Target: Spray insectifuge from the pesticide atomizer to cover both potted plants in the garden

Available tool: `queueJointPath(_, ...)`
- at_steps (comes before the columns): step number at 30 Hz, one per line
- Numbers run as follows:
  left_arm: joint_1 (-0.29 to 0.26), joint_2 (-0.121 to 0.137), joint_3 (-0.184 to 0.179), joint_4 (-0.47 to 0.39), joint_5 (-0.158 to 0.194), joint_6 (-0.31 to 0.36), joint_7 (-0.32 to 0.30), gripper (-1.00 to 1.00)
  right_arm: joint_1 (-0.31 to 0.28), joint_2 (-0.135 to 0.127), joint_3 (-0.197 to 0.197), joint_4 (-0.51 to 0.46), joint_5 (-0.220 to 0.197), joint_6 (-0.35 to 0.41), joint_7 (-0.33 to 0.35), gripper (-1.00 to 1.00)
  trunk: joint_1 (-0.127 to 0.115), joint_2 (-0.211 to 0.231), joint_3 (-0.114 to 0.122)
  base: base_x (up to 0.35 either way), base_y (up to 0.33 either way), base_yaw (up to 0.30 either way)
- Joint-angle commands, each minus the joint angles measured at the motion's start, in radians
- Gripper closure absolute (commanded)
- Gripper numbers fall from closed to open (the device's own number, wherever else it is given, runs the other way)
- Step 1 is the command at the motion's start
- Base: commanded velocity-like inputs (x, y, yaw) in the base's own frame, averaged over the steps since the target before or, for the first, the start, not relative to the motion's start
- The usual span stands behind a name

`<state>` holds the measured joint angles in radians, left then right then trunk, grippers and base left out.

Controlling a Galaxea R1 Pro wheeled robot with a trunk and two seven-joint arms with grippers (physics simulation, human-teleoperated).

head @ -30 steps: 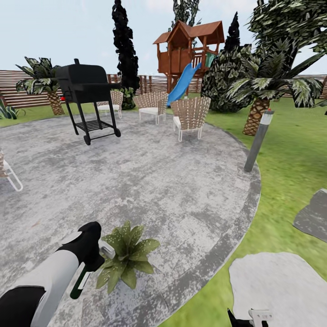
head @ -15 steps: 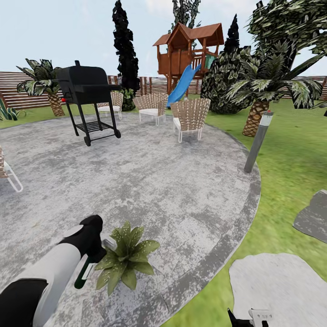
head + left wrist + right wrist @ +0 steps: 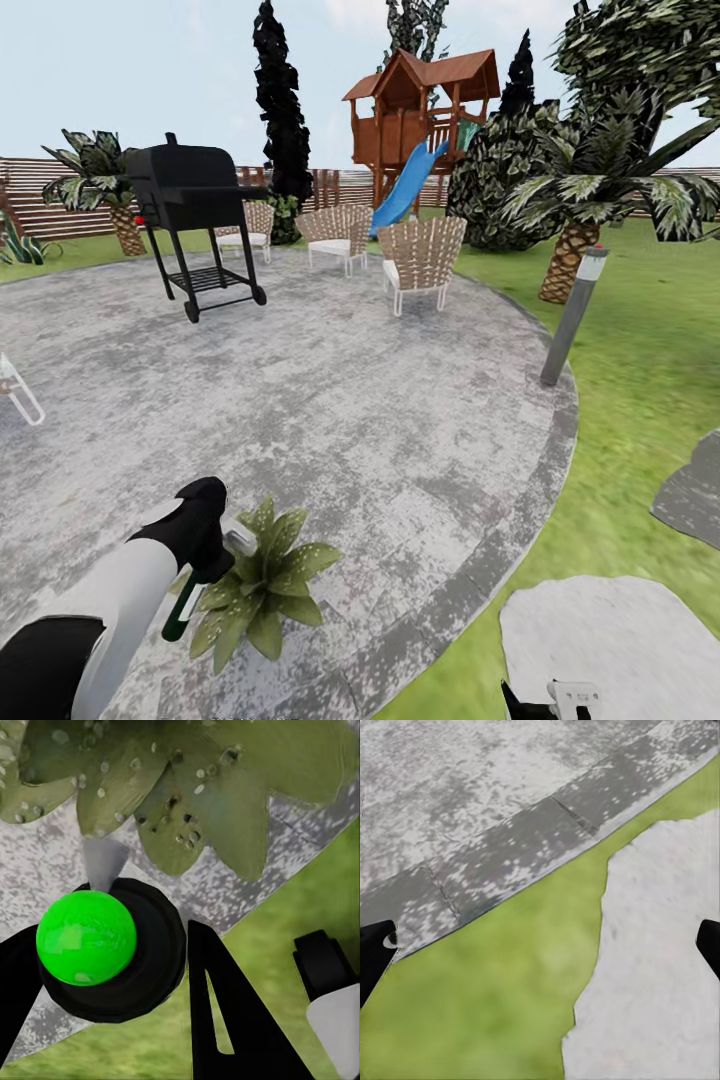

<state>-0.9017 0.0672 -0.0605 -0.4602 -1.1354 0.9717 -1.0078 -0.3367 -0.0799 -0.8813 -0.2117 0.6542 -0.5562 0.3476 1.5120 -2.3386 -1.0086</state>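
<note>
Looking down over our arms, we see our left gripper [image 3: 205,560] pinched on the pesticide atomizer [image 3: 188,600], its dark green body hanging below the black fingers and its pale grey spray head [image 3: 238,542] pointing at a potted plant [image 3: 255,588] just beside it. That plant is a low rosette of pointed, white-speckled green leaves standing on the round grey patio [image 3: 330,420], near its paved border. In the left wrist view we meet the atomizer end-on as a bright green ball in a black ring [image 3: 90,937], clamped between the dark fingers [image 3: 225,1012], with a pale cone of spray [image 3: 103,861] aimed at the speckled leaves [image 3: 187,795] close ahead.

Our right gripper [image 3: 548,698] sits at the lower edge of the head view, over the lawn [image 3: 640,360]. In the right wrist view its two black fingertips [image 3: 375,952] stand far apart at the sides, spread wide with nothing between them; below them lie green grass, a pale stepping stone [image 3: 652,975] and the patio's grey border [image 3: 510,862].

Farther off on the patio stand a black barbecue grill [image 3: 190,215] and wicker chairs [image 3: 420,260]. A grey bollard lamp [image 3: 575,315] rises at the patio's edge, a palm [image 3: 590,210] beyond it, and a wooden play tower with a blue slide [image 3: 420,130] before the brown slatted fence [image 3: 60,195].
</note>
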Motion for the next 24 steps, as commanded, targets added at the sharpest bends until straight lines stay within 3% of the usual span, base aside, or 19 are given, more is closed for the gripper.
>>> queueJointPath(1,0.0,0.001,-0.007,-0.001,-0.005,0.004,-0.009,1.0,-0.001,0.0,-0.008,0.0,0.002,-0.002,0.008,-1.0,0.0,0.0,-0.001,0.002,-0.013,0.249)
queueJointPath(4,-0.002,0.002,-0.008,0.0,-0.004,0.004,-0.015,1.0,-0.001,0.001,-0.008,0.0,0.002,-0.002,0.008,-1.0,0.0,0.0,-0.001,0.001,-0.003,0.268)
queueJointPath(7,-0.007,0.002,-0.022,0.001,-0.007,0.002,-0.07,1.0,-0.001,0.0,-0.008,0.0,0.002,-0.002,0.008,-1.0,0.0,0.0,-0.001,0.0,0.0,0.175)
queueJointPath(8,-0.009,0.002,-0.045,0.0,-0.015,0.002,-0.109,1.0,-0.001,0.0,-0.008,0.0,0.002,-0.002,0.008,-1.0,0.0,0.0,-0.001,0.0,0.0,0.056)
queueJointPath(10,-0.011,0.001,-0.131,-0.007,-0.044,0.003,-0.191,1.0,-0.001,0.0,-0.008,0.0,0.002,-0.002,0.008,-1.0,0.0,0.0,-0.001,0.0,0.0,0.017)
queueJointPath(12,-0.011,0.0,-0.176,-0.011,-0.06,0.004,-0.22,1.0,-0.001,0.0,-0.008,0.0,0.002,-0.002,0.008,-1.0,0.0,0.0,-0.001,0.0,0.0,0.006)
queueJointPath(14,-0.012,0.0,-0.194,-0.014,-0.065,0.004,-0.231,1.0,-0.001,0.001,-0.008,0.0,0.002,-0.002,0.008,-1.0,0.0,0.0,-0.001,0.0,0.0,0.002)
queueJointPath(24,-0.014,0.013,-0.201,-0.017,-0.07,0.005,-0.233,1.0,-0.001,0.0,-0.008,0.0,0.002,-0.002,0.008,-1.0,0.0,0.0,-0.001,0.081,-0.037,0.0)
